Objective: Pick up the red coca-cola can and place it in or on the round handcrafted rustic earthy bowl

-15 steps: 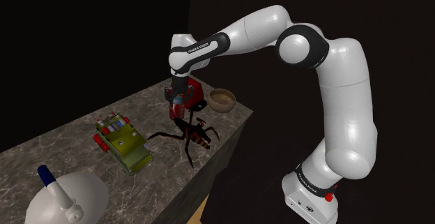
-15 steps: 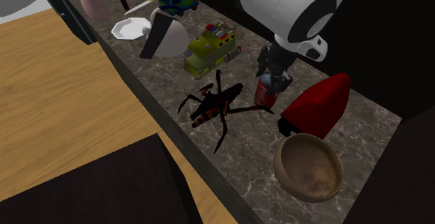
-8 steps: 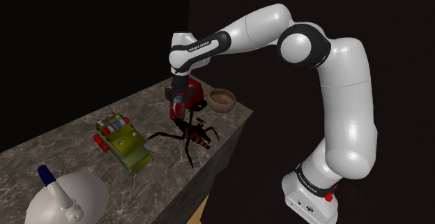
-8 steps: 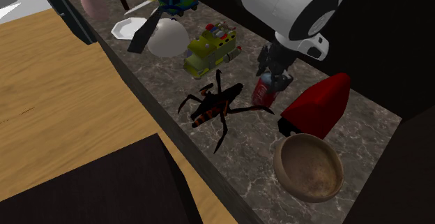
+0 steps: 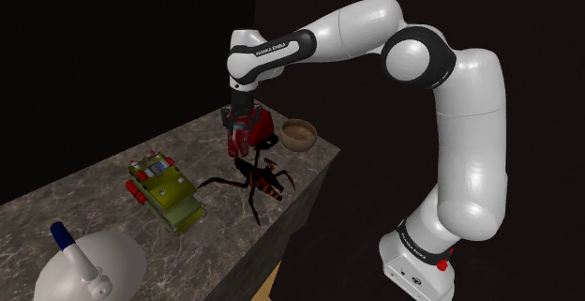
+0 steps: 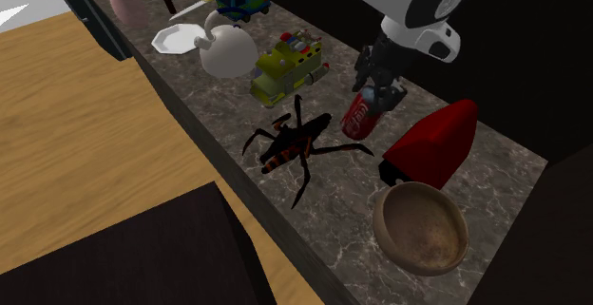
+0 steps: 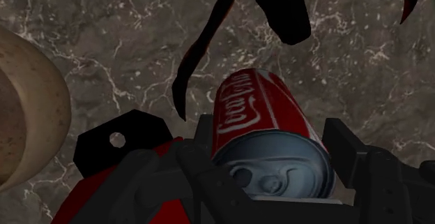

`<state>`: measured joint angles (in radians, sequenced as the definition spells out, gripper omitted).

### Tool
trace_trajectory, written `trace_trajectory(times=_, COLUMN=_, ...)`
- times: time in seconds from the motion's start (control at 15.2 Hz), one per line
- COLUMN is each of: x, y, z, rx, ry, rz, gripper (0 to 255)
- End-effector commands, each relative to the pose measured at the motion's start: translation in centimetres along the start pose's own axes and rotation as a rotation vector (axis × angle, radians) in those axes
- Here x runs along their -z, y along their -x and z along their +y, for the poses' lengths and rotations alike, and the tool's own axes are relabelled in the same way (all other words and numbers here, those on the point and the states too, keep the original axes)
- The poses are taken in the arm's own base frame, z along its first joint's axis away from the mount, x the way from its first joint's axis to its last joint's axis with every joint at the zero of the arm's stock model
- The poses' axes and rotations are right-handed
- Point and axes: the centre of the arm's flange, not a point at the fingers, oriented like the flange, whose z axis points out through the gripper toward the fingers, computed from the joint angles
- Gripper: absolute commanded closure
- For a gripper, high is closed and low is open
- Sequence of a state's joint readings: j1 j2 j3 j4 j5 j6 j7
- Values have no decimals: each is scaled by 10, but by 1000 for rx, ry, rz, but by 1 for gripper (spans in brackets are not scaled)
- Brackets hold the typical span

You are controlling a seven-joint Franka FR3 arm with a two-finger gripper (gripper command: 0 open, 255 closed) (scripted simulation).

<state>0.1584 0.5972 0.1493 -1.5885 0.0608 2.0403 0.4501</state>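
Rising clear of the tabletop (image 6: pixel 219 113) since a second ago, the red can (image 6: pixel 358 117) is now hanging tilted in the air, where earlier it was sitting lower and straighter. Reading the second exterior view from its left, the black spider toy (image 6: pixel 290 142) is lying well up and left of the brown bowl (image 6: pixel 421 227). The can is hovering next, also up and left of the bowl, with a red wedge-shaped thing (image 6: pixel 432 146) sitting between them. The fingers (image 7: pixel 359 167) are clamping the can's sides just below its silver top. I am judging it light, thin-walled and slick — easily dented. It is already leaning, so it may be pivoting in the grip — a hold nearer mid-body would be steadier.
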Motion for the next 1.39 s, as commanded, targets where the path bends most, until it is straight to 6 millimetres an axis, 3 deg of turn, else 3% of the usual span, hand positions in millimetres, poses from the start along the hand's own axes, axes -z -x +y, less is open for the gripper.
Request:
trace_trajectory(times=0.0, x=11, y=2, z=0, rx=0, ry=0, rz=0, gripper=255)
trace_trajectory(times=1.32, x=115, y=22, z=-6, rx=0, ry=0, rz=0, gripper=255)
